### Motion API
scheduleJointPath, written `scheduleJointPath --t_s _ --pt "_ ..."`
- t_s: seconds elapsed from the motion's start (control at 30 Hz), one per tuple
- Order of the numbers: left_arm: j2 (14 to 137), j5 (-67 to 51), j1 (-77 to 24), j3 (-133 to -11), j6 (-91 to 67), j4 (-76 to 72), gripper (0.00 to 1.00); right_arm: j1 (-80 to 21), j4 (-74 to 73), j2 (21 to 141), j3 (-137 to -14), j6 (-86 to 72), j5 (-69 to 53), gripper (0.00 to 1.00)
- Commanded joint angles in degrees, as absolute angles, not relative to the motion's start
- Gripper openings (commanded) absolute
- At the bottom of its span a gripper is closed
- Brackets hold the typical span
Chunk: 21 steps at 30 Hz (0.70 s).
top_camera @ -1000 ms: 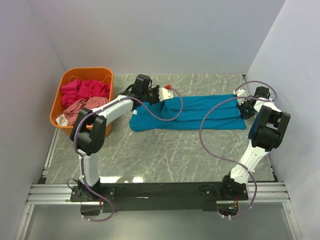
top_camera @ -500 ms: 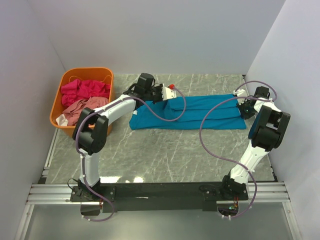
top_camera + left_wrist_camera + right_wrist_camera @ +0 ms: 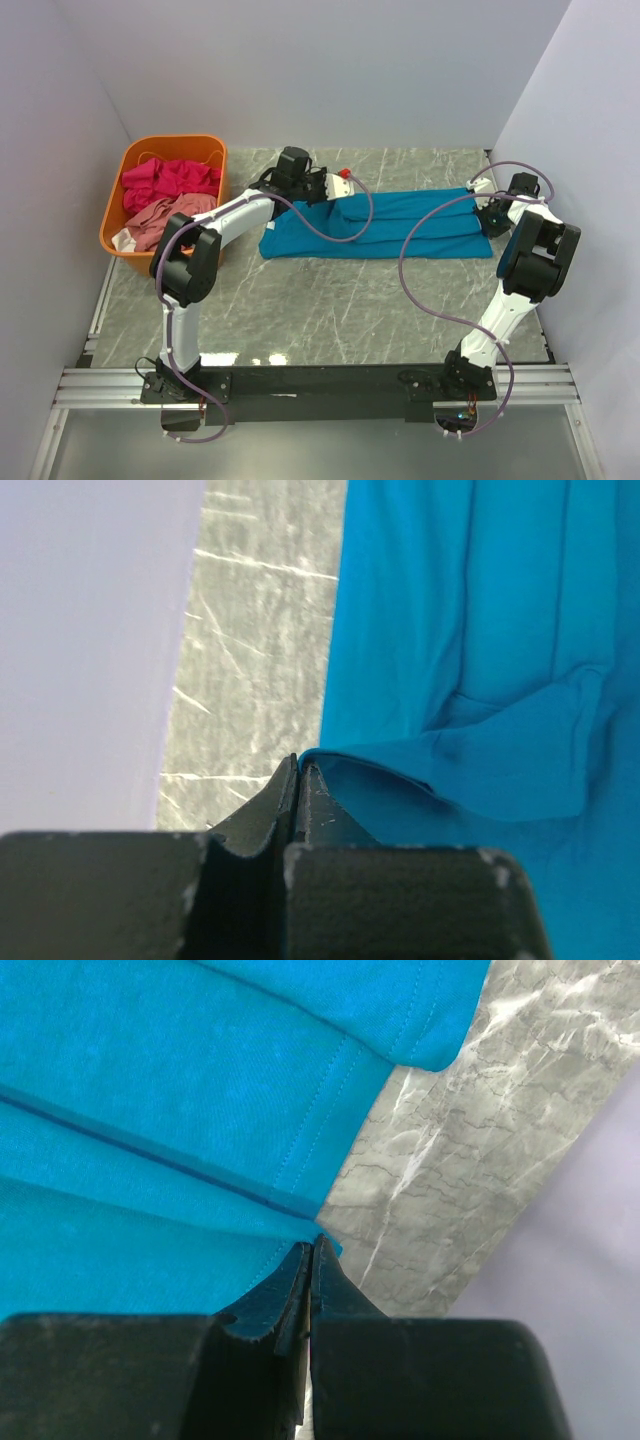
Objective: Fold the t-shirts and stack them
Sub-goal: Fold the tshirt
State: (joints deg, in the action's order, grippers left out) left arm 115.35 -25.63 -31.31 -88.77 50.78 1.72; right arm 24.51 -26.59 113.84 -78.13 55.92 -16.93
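The left gripper [image 3: 298, 768] is shut tight, with a thin edge of the teal-blue t-shirt [image 3: 480, 630] pinched between its jaws. The right gripper [image 3: 312, 1252] is likewise clamped on the hem at the opposite end. The shirt is judged light, limp and apt to sag and crease, so it is best taken at hems and corners, both ends together. It is laid lengthwise, partly folded, across the far part of the marble-patterned table [image 3: 330, 300]. Both arms are stretched far forward, the left gripper raised, the right low. The magenta-pink t-shirt [image 3: 170, 178] and the salmon-pink t-shirt [image 3: 165, 215] are heaped in the orange plastic basket [image 3: 175, 140].
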Motion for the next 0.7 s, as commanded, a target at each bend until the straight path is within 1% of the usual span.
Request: scheduleJointPath --t_s 0.0,0.4,0.67 --pt "115.5 -26.4 -31.6 -90.9 51.0 -3.2 0.0 24.2 -24.9 114.4 -80.1 55.2 -16.2 0.01" --pt "116.0 -25.1 -31.6 -88.9 48.4 -10.1 0.0 24.2 -24.9 114.6 -80.5 54.9 -15.8 0.01" --pt "117.9 -24.3 -31.6 -90.4 47.9 -10.0 0.0 24.2 -25.0 114.9 -80.8 54.9 -15.7 0.01"
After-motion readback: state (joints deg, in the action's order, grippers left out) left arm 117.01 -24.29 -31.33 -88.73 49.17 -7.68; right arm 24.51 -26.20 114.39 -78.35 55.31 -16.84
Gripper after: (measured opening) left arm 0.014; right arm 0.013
